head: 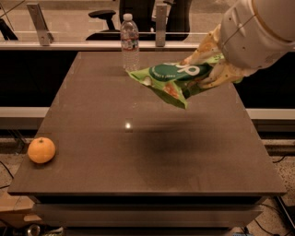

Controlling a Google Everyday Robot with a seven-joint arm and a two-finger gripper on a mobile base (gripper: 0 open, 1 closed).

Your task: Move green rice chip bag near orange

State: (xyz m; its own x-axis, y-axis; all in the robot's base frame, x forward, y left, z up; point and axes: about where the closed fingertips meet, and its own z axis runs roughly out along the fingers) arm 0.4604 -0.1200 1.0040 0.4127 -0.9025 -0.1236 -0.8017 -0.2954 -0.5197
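End effector is clamped on the bag, up in the air over the far right of the brown surface. Orange sits at the near-left corner, bottle at the far edge, office chair behind.

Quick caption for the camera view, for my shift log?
The gripper holds the green rice chip bag aloft above the table, far right; orange at near-left corner.

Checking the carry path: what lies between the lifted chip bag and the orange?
Camera view: only bare table between them. The gripper holds the green rice chip bag aloft at upper right; the orange sits front-left; the bottle stands farther back.
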